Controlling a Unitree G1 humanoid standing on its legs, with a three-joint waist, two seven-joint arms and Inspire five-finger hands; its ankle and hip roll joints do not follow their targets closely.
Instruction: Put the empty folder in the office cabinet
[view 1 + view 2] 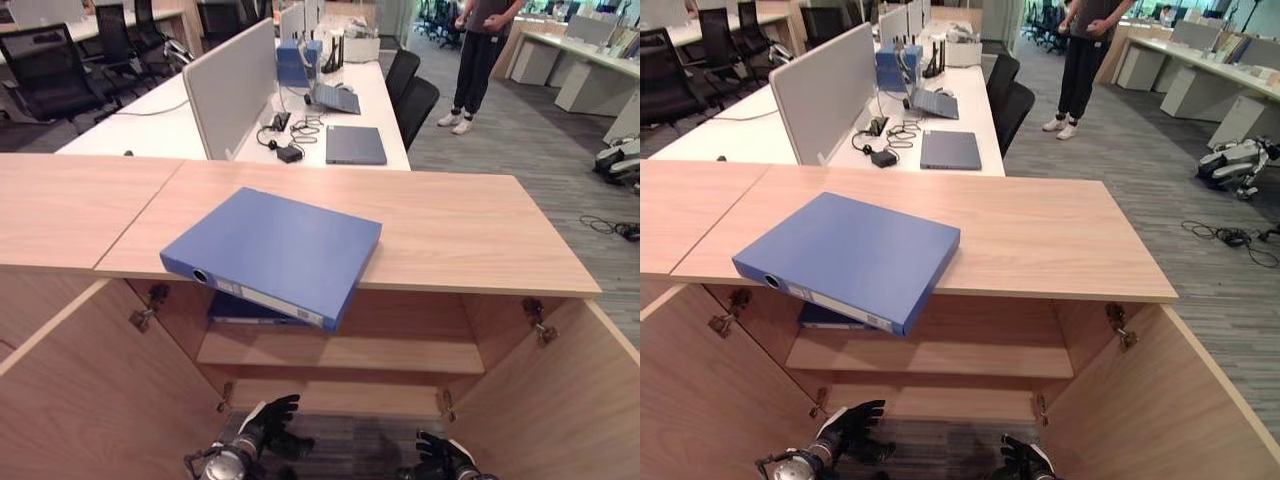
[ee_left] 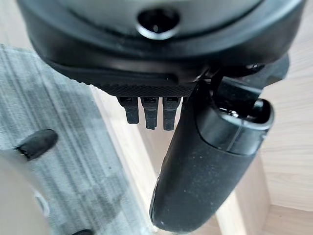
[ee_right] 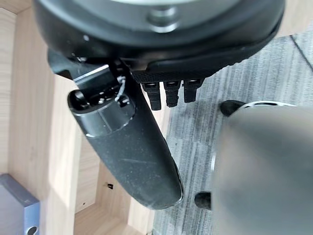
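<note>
On top of the cabinet [image 1: 450, 225] lies the blue folder [image 1: 275, 250], one corner overhanging the open doors — another folder [image 1: 245, 310] on the shelf below. Left hand [image 1: 265, 425] and right hand [image 1: 440, 455] hang low, fingers relaxed, holding nothing.

Wooden cabinet top [image 1: 450, 225]: blue folder [image 1: 275, 250] overhanging front edge. Upper shelf [image 1: 400, 352]: possibly second folder [image 1: 240, 310].

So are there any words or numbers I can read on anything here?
None can be read.
The blue folder on top of the cabinet has a white spine label; its print is too small to read.
A second folder lies on the cabinet shelf; no print shows on it.
</note>
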